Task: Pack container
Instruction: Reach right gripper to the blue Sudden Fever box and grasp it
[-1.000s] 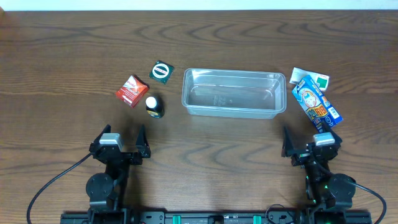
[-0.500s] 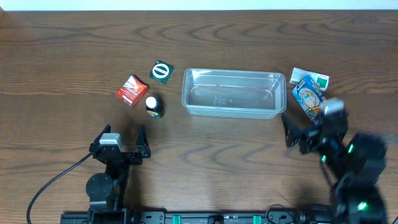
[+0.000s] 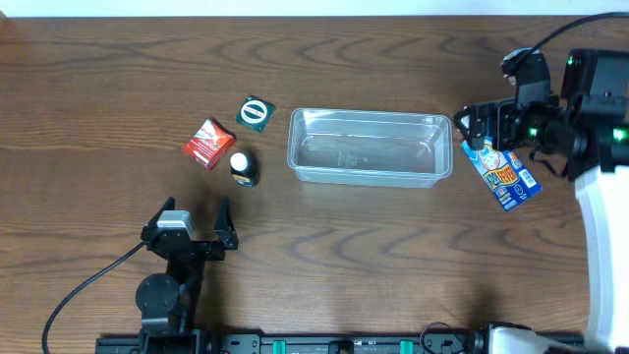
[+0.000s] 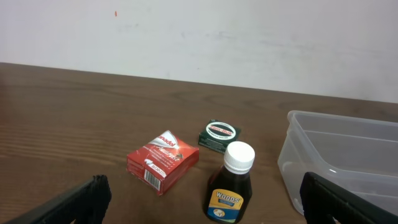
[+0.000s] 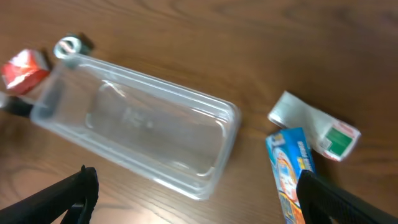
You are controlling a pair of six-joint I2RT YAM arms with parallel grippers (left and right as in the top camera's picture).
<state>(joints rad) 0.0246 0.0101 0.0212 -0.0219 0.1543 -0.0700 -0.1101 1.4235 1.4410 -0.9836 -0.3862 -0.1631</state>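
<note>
Overhead, your left gripper [image 3: 190, 221] gaped wide, near-left of the container [image 3: 370, 146], which sat mid-table on dark wood grain [image 3: 98, 79]. Your right gripper [image 3: 484, 128], also wide, hovered at the container's right end. White wall [image 4: 186, 31] stood beyond.

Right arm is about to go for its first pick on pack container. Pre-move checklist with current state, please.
1. The container is upright and empty: ok.
2. The right pincer is open: ok.
3. The blue packet lies flat beside the container, not in it: ok.
4. The blue packet is clear of the white packet: not ok, their edges meet in the right wrist view.
5. The blue packet is centred between the right pincer's fingers: not ok, it sits off toward one finger.
6. The left pincer is open and away from the container: ok.
</note>
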